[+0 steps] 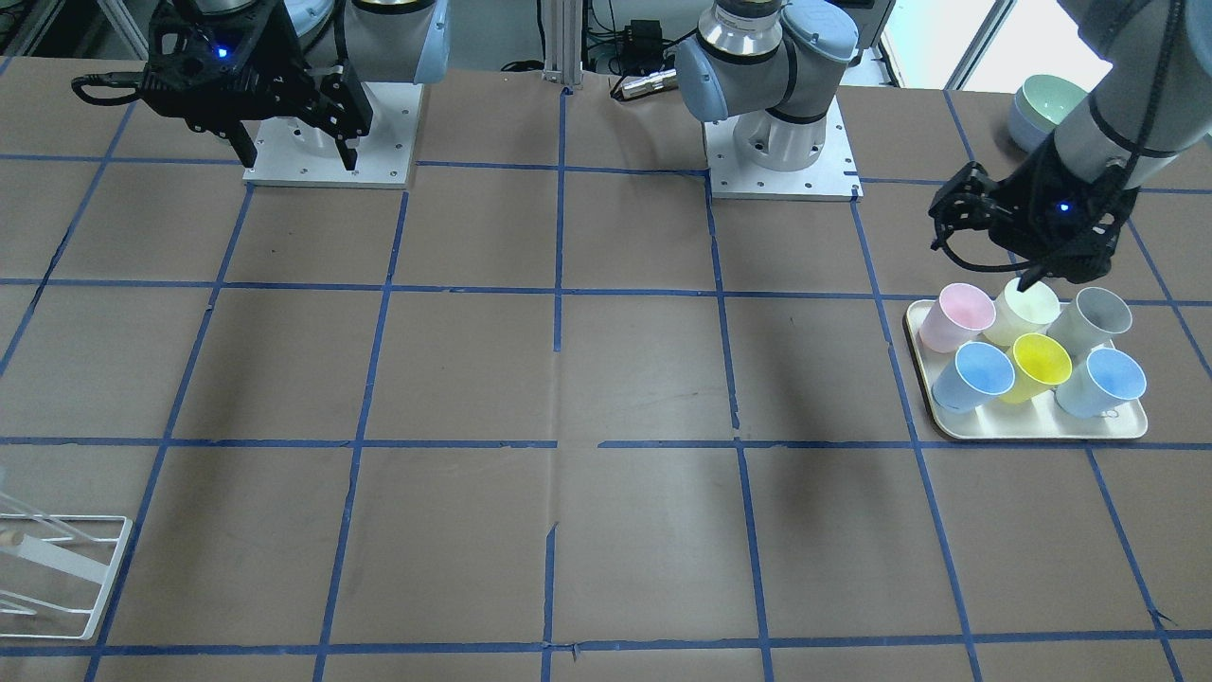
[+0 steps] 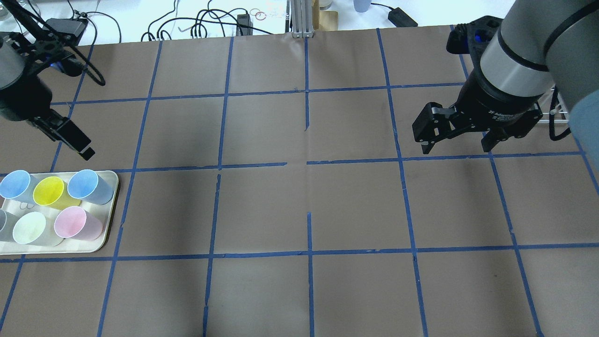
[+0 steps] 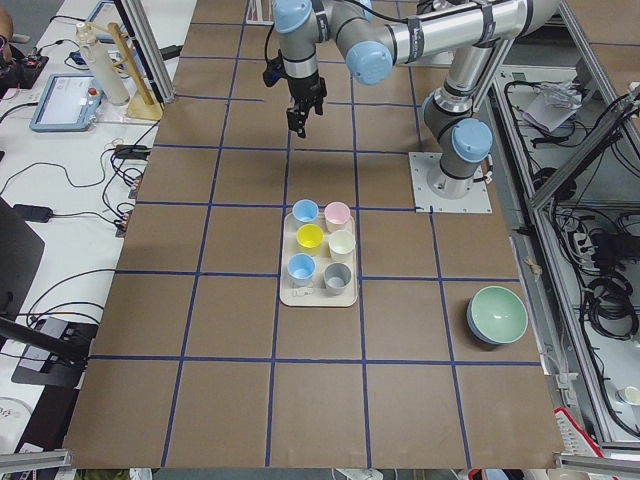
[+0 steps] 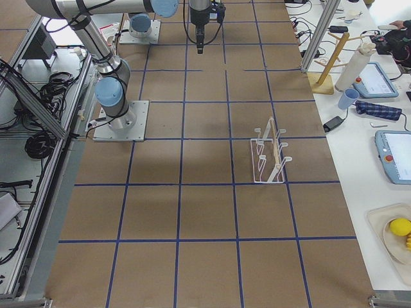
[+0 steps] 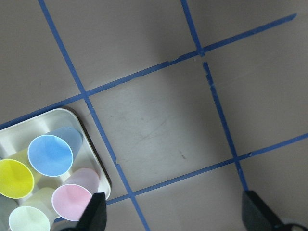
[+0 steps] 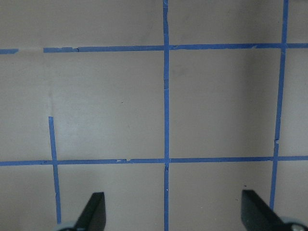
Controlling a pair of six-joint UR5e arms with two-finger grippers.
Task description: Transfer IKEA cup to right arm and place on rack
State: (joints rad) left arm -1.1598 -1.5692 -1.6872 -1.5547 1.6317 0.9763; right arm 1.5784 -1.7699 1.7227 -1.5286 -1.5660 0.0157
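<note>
since the ikea cup (image 1: 1027, 308) is packed mouth up in the cream tray (image 1: 1032, 432), in the row nearer the robot between the pink cup (image 1: 956, 317) and the grey cup (image 1: 1091, 320), little room is left around its wall. the left gripper (image 5: 173, 216) is held above the tray with its fingers (image 5: 94, 214) spread wide and nothing between them. in the left wrist view the cup is seen at the lower left corner, outside the gap, so the approach is judged not yet lined up. the gripper should be shifted until the rim is centred, then lowered so that one finger is slipped inside the mouth and the other outside the wall. the wall should be pinched lightly, as thin plastic is likely to flex, and enough of the body left free for the right gripper (image 2: 456, 145), which is held wide open over the table (image 2: 355, 206). the rack (image 4: 270, 157) is set well apart from the tray, on the robot's right.
</note>
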